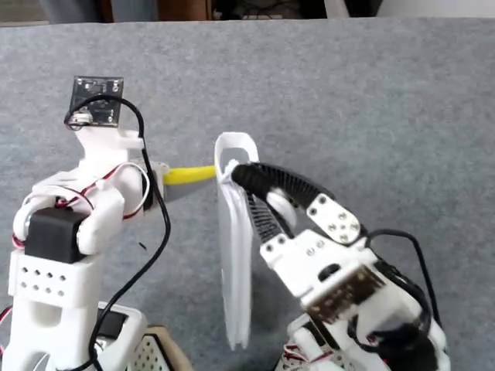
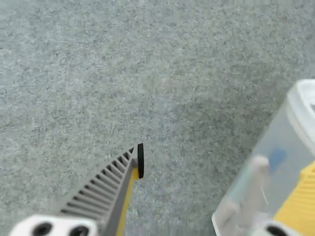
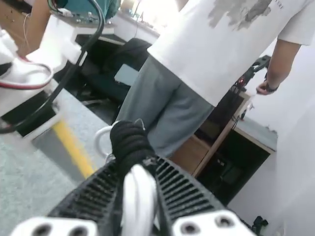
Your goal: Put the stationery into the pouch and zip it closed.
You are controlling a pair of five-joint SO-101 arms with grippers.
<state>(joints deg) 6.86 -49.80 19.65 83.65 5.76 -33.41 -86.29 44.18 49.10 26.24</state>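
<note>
The white translucent pouch [image 1: 234,263] stands on its edge in the middle of the grey table. My right gripper [image 1: 234,175], with black ribbed fingers, is shut on the pouch's far upper end; its wrist view has the white pouch edge [image 3: 138,194] pinched between the jaws behind the gripper tip [image 3: 129,147]. My left gripper [image 1: 203,176] points at that same end from the left, its yellow and grey finger [image 1: 188,176] just short of the pouch. In the left wrist view that gripper [image 2: 221,172] is open, with the pouch [image 2: 275,162] by its yellow jaw. A faint blue shape [image 2: 278,157] shows through the pouch wall.
Grey felt table [image 1: 371,100] spreads open to the far side and to the right of the pouch. Both arm bases crowd the near edge, with a tan perforated object [image 1: 158,348] by the left base. The table's far edge [image 1: 255,20] runs along the back.
</note>
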